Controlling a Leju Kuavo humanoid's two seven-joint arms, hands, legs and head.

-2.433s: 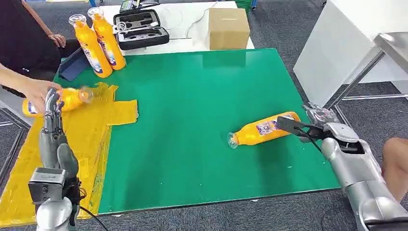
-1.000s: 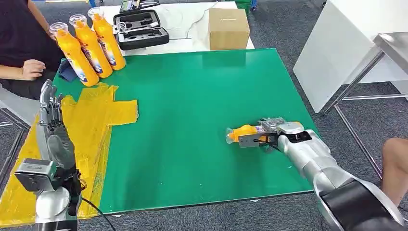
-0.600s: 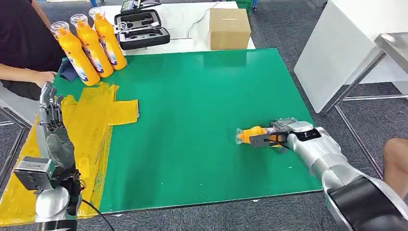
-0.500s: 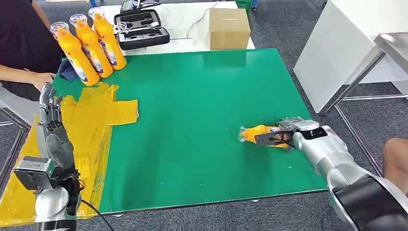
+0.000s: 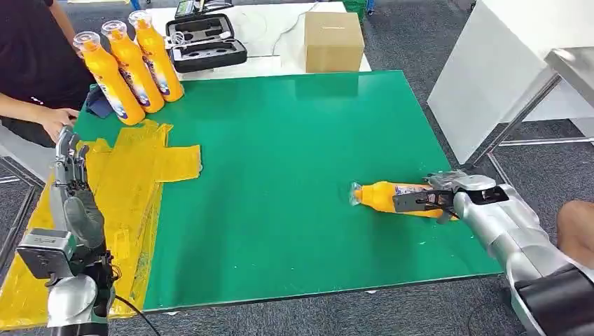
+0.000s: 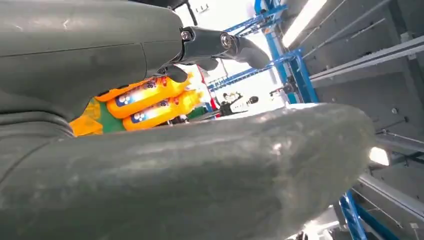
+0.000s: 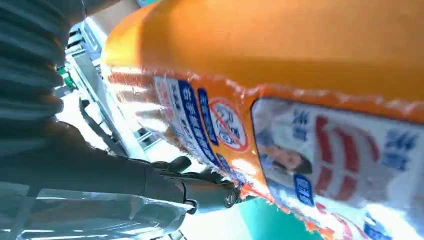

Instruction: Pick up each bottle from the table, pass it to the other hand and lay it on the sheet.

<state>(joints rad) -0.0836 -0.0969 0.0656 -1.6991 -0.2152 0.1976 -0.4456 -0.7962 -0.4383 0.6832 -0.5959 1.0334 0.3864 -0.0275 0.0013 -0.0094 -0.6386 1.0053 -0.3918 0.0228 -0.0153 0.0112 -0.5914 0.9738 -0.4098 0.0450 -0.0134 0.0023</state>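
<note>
Bottle [image 5: 392, 197]: near the mat's right edge, lying flat.
Right hand [image 5: 438, 199]: at bottle's body; bottle not lifted.
Left hand [image 5: 70, 183]: waiting, empty, fingers spread, above yellow sheet [image 5: 133, 175].

The rear end of the orange plastic bottle [image 5: 389, 197] lying on the green table mat [image 5: 280, 161] is hidden behind the robot's silver right hand [image 5: 438, 198], and whether its fingers close fully round the bottle cannot be told. In the right wrist view the bottle's label [image 7: 300, 165] is too near and blurred to read. The crumpled yellow plastic sheet [image 5: 133, 182] is partly covered by the left hand [image 5: 70, 175] and arm, and cut off by the picture's left edge.
</note>
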